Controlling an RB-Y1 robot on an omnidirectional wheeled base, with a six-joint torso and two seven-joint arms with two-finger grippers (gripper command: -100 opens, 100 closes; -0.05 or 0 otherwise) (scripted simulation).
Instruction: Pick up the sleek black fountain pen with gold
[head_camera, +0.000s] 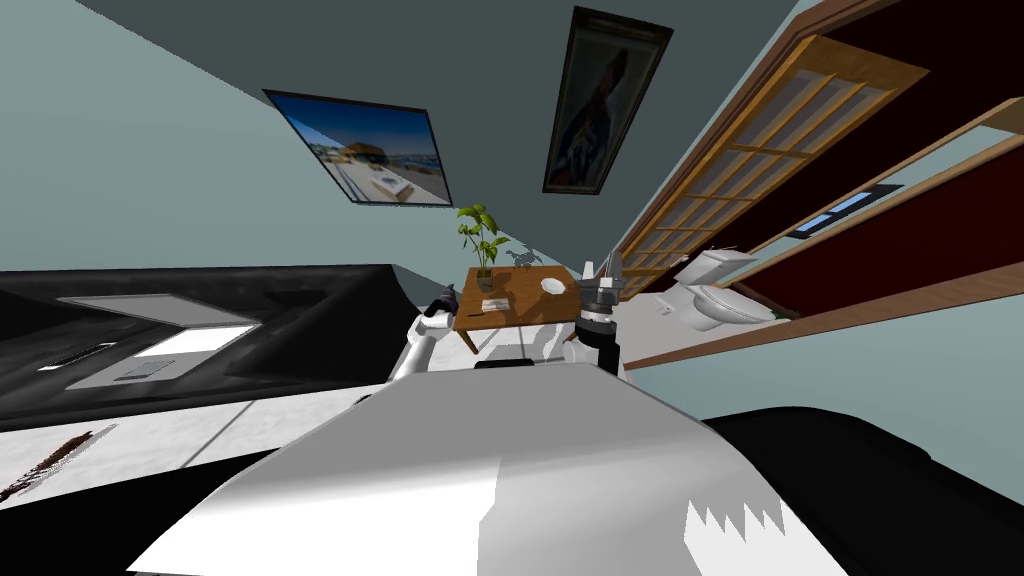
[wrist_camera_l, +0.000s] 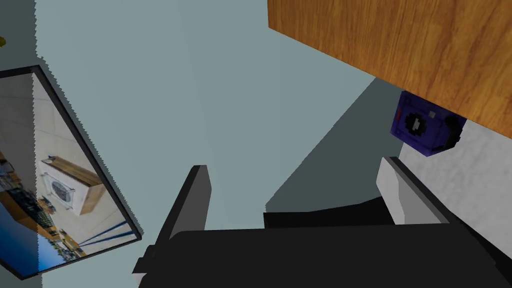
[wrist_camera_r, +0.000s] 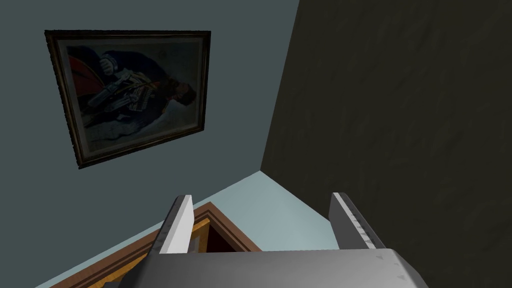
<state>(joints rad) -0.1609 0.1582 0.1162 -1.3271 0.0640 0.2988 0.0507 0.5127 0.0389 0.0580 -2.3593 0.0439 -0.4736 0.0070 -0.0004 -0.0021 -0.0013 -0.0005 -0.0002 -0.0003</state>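
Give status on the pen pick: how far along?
Done: I face the wooden table. In hand: nothing. The left gripper is open beside the table's edge, and the right gripper is open at its other side. Left: find the pen, too small to tell on the tabletop, then reach, grasp, lift.

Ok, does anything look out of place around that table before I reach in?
Nothing looks spilled or tipped on the wooden table: the plant stands upright and the white dish lies flat. One oddity: a dark blue box sits by the table's edge, close to the open left end effector.
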